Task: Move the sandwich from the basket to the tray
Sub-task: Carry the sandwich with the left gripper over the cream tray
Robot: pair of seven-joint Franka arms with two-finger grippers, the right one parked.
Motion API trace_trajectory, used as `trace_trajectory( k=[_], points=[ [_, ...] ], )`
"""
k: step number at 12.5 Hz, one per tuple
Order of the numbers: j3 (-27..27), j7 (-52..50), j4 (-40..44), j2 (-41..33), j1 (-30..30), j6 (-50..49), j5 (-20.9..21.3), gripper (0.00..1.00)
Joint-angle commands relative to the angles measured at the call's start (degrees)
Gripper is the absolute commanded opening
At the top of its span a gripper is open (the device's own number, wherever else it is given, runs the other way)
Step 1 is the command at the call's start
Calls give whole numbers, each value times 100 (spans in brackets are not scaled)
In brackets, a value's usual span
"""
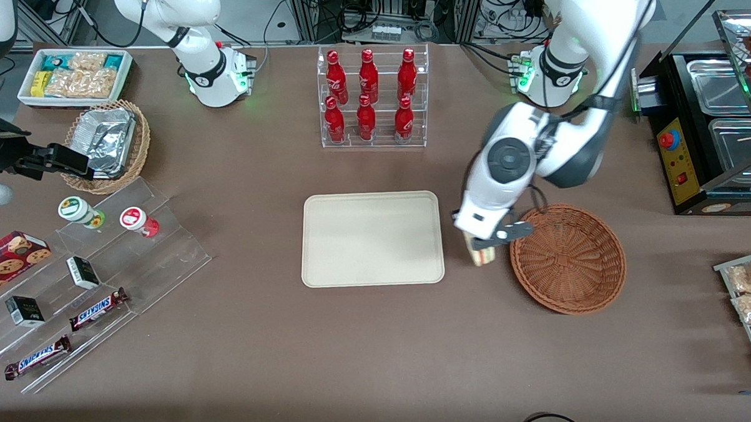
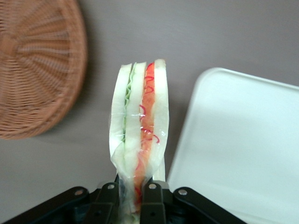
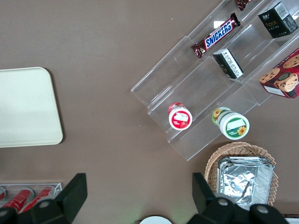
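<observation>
My left gripper (image 1: pixel 484 243) is shut on the sandwich (image 1: pixel 481 256), a wrapped wedge of white bread with red-orange and green filling (image 2: pixel 140 126). It holds the sandwich above the brown table, in the gap between the basket and the tray. The reddish-brown wicker basket (image 1: pixel 568 258) is empty and lies toward the working arm's end; its rim also shows in the left wrist view (image 2: pixel 37 70). The cream tray (image 1: pixel 372 238) is bare and lies beside the sandwich, toward the parked arm's end; it shows in the left wrist view (image 2: pixel 243 149) too.
A clear rack of red bottles (image 1: pixel 372 98) stands farther from the front camera than the tray. A clear stepped shelf with snacks (image 1: pixel 92 276), a tan basket with foil containers (image 1: pixel 106 144) and a white snack bin (image 1: pixel 75 75) lie toward the parked arm's end. A black appliance (image 1: pixel 709 129) stands at the working arm's end.
</observation>
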Motion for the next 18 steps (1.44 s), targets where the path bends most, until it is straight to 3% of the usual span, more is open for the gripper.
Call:
trace_trajectory(
  k=[1,6,12,18],
  points=[
    [78,-73,1018,755,-491,-158,7,0],
    [61,-73,2197,1714,-1046,-359,-73,0],
    [-247,-29,3287,2698,-1170,-597,-90,0],
    [-247,77,3649,2937,-1161,-888,-108,0]
  ],
)
